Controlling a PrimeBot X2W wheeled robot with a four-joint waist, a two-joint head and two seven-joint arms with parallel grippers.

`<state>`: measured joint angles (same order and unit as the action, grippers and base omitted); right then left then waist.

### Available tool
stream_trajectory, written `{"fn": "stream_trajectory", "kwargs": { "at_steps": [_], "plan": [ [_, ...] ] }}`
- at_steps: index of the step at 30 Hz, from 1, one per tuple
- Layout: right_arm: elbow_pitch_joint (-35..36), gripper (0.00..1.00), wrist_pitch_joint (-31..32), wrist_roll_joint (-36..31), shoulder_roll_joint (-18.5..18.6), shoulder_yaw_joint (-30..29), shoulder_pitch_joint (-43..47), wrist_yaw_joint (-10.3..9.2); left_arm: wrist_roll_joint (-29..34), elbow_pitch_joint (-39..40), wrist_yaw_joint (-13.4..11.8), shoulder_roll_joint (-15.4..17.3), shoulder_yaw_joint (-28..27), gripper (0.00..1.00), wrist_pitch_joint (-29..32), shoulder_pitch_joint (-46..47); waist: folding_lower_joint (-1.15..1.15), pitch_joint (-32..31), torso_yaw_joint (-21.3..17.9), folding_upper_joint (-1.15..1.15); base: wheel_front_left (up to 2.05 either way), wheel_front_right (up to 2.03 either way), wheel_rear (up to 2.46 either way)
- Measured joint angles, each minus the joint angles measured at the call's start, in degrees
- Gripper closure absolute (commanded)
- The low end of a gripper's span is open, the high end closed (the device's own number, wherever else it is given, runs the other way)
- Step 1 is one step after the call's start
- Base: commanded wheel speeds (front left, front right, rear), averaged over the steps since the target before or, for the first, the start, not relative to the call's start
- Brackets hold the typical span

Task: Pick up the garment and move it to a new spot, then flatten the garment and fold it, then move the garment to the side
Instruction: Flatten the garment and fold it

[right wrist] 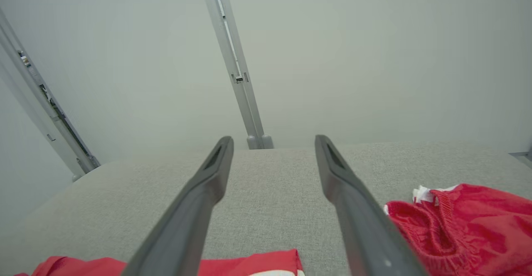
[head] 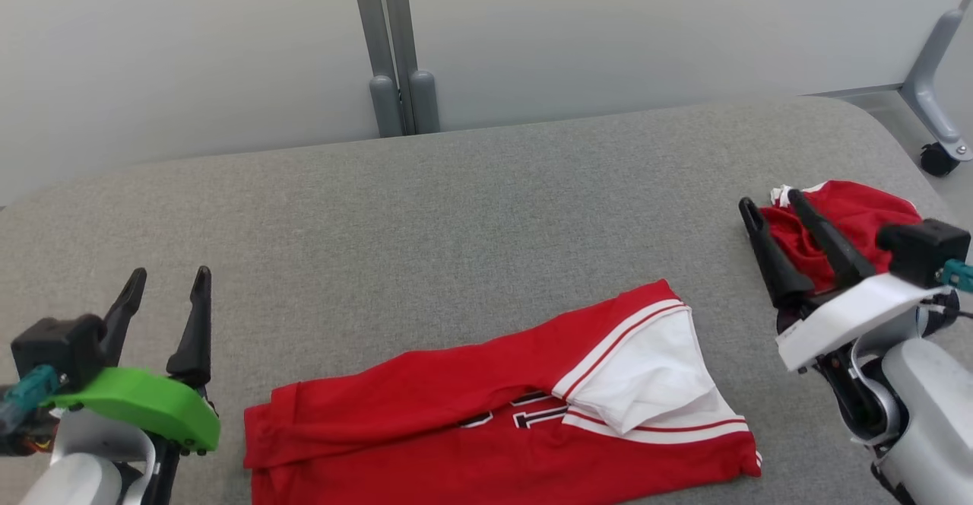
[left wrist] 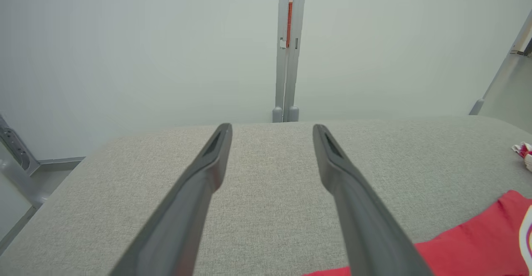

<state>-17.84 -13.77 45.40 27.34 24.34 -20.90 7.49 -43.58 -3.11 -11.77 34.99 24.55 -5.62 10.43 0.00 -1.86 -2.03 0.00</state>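
The garment (head: 502, 414), a red jersey with a white sleeve, red-striped trim and part of its black-and-white lettering showing, lies folded in a long band near the front of the grey padded table (head: 456, 223). My left gripper (head: 171, 272) stands open to the left of it, apart from the cloth, with nothing between its fingers. In the left wrist view the open left gripper (left wrist: 272, 127) has the garment (left wrist: 478, 234) at its lower right. My right gripper (head: 771, 201) is open to the right of the garment, also empty. The right wrist view has the right gripper (right wrist: 273, 139) above the garment's edge (right wrist: 249, 263).
A crumpled red cloth (head: 844, 216) with a ribbed band lies at the table's right edge, just behind my right gripper's fingers; it is also the red cloth (right wrist: 469, 222) in the right wrist view. Grey partition posts (head: 395, 49) stand behind the table. A caster wheel (head: 935, 157) sits far right.
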Motion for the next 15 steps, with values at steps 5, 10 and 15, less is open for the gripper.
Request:
{"fn": "stream_trajectory", "kwargs": {
  "at_steps": [5, 10, 15],
  "plan": [
    [0.62, 0.00, -0.79, -5.88, -5.49, -6.30, 6.80, 0.00, 0.62, 0.91, -2.04, -2.65, -1.02, 0.00, -6.58, -4.92, 0.00, -0.28, 0.35, 0.00, 0.00, 0.00, 0.00],
    [1.12, 0.00, -0.97, -9.51, -9.77, -9.82, 12.31, 0.00, 1.40, 0.54, -2.52, -7.01, -2.83, 0.00, -9.11, -9.52, 0.00, -0.51, 0.42, 0.00, 0.00, 0.00, 0.00],
    [1.55, 0.00, -1.03, -11.79, -12.26, -12.72, 15.19, 0.00, 5.84, 0.07, -0.81, -9.81, -5.45, 0.00, -9.32, -12.13, 0.00, -0.14, 0.36, 0.00, 0.00, 0.00, 0.00]
  ]
}}
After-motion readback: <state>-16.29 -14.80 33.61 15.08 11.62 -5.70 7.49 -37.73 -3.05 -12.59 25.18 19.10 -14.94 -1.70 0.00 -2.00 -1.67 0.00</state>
